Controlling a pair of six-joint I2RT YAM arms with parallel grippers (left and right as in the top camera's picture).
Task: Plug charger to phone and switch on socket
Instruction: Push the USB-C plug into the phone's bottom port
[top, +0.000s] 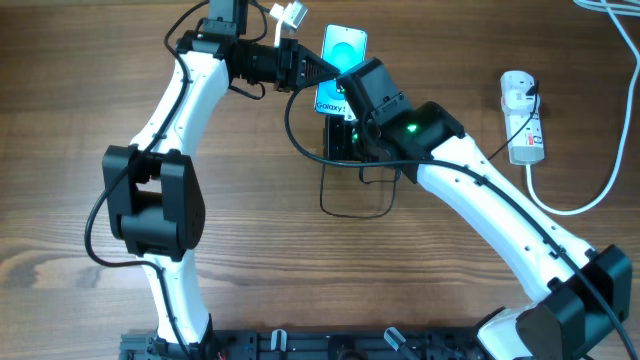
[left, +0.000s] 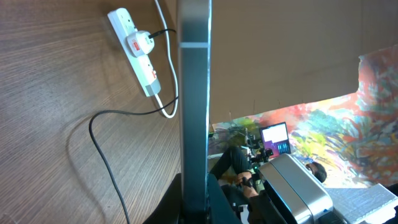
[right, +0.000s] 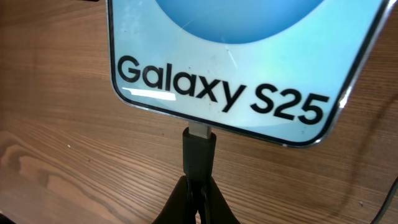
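Observation:
The phone (top: 342, 62) with its cyan-blue screen and "Galaxy" text is held near the table's far middle. My left gripper (top: 318, 68) is shut on the phone, whose edge (left: 194, 112) fills the left wrist view. My right gripper (top: 352, 120) is shut on the charger's dark connector (right: 199, 152), whose metal tip meets the phone's bottom edge (right: 224, 81). The black cable (top: 355, 195) loops on the table below the phone. The white socket strip (top: 523, 117) lies at the right with a plug in it; it also shows in the left wrist view (left: 137, 50).
A thick white cord (top: 600, 180) runs from the socket toward the right edge and the far right corner. The black cable (left: 106, 155) trails across the wood. A white tag (top: 288, 14) sits by the left wrist.

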